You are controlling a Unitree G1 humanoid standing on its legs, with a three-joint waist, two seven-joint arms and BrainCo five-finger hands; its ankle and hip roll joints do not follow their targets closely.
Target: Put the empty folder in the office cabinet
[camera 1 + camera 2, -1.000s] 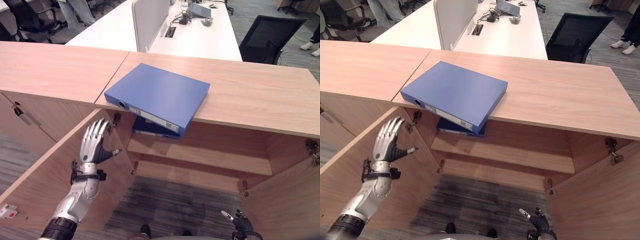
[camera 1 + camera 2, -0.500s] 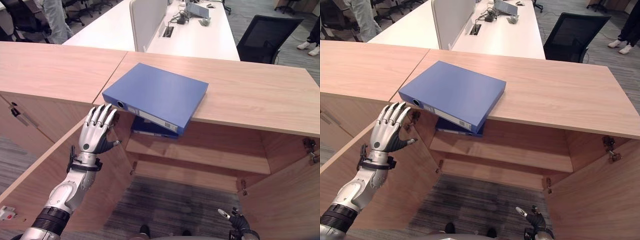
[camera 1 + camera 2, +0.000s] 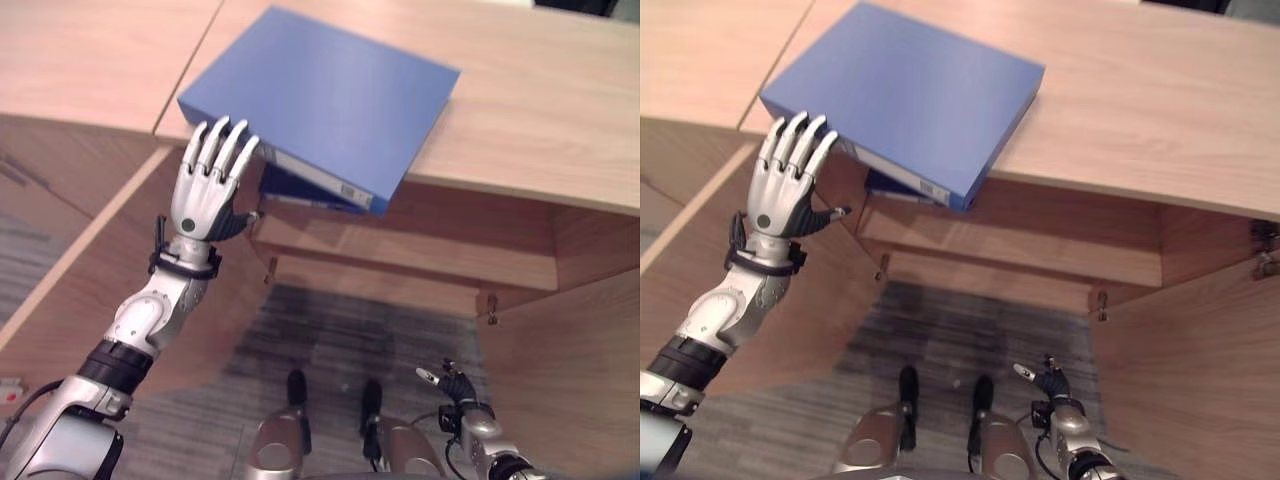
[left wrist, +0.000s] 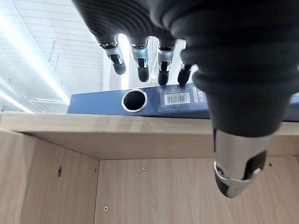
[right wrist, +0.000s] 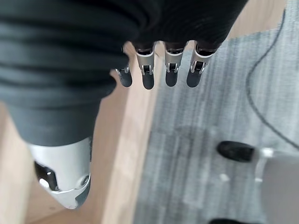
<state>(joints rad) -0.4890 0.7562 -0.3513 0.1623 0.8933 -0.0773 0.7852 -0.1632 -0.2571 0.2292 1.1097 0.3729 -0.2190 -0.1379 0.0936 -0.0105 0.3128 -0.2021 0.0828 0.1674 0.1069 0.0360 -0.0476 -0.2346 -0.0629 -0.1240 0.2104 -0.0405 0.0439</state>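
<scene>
A blue ring-binder folder [image 3: 320, 95] lies flat on the wooden cabinet top [image 3: 540, 110], and its spine hangs over the front edge. My left hand [image 3: 203, 195] is raised in front of the cabinet's open mouth, open, with straight fingers reaching the left end of the spine. In the left wrist view the spine [image 4: 154, 99], with a ring hole and a barcode label, stands just past my fingertips [image 4: 141, 73]. My right hand [image 3: 452, 388] hangs low above the floor, open, and its fingers [image 5: 171, 70] are straight with nothing in them.
A darker blue folder [image 3: 300, 192] lies on the upper shelf [image 3: 420, 262] inside the cabinet, under the overhanging one. The left door [image 3: 85, 270] and right door [image 3: 575, 370] stand open on either side. Grey carpet [image 3: 340, 330] runs below.
My left hand has risen from beside the left door up to the folder's spine. The camera has tipped downward and closer. The right hand stays low.
</scene>
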